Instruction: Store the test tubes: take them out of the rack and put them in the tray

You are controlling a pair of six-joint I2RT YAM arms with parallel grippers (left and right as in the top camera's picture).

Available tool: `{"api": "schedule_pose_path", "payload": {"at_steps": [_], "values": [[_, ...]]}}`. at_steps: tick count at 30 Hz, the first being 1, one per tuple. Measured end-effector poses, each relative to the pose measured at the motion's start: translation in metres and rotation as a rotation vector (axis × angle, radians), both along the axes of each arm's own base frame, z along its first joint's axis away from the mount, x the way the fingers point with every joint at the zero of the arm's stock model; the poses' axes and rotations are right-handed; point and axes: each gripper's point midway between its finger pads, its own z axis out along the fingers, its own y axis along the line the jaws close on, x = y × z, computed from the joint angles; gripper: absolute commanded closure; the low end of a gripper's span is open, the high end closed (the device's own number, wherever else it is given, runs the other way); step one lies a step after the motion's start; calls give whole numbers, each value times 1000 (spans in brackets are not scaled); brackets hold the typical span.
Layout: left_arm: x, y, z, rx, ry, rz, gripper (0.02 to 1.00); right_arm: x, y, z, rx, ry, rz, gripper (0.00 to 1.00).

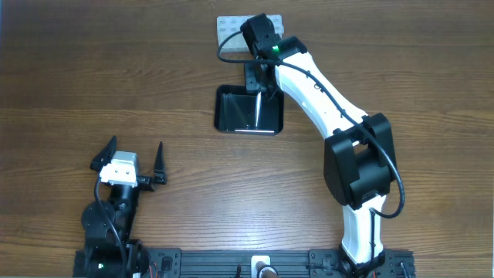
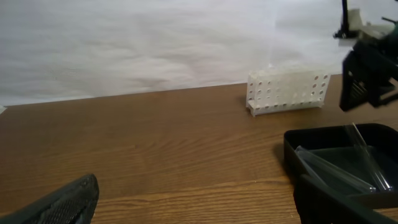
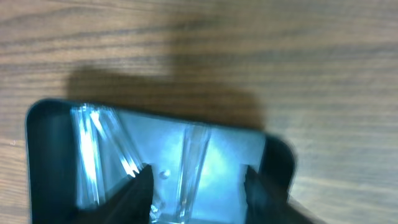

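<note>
right gripper (image 3: 198, 183) hangs spread over the black tray (image 3: 37, 130), a test tube (image 3: 191, 152) lying loose between its jaws. placing looks done; next, lift clear toward the rack (image 1: 230, 29) at the tray's twelve o'clock. left gripper (image 1: 137, 144) rests spread at its eight o'clock.

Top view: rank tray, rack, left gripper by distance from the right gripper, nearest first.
1. Tray, directly beneath the right gripper.
2. Rack, just beyond the tray, far side.
3. Left gripper, far away at the near left.
</note>
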Motion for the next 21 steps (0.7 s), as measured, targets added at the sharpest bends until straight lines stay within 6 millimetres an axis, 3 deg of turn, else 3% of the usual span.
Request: {"api": "schedule_pose_path", "payload": {"at_steps": [4, 12, 17, 21], "values": [[0, 0, 0, 0, 0, 0, 18, 20, 1, 22, -23, -123, 50, 277], [0, 0, 0, 0, 0, 0, 18, 41, -19, 122, -31, -406, 70, 209], [0, 0, 0, 0, 0, 0, 18, 42, -70, 182, -15, -599, 21, 163], [0, 0, 0, 0, 0, 0, 18, 12, -125, 193, -12, -667, -37, 134]]}}
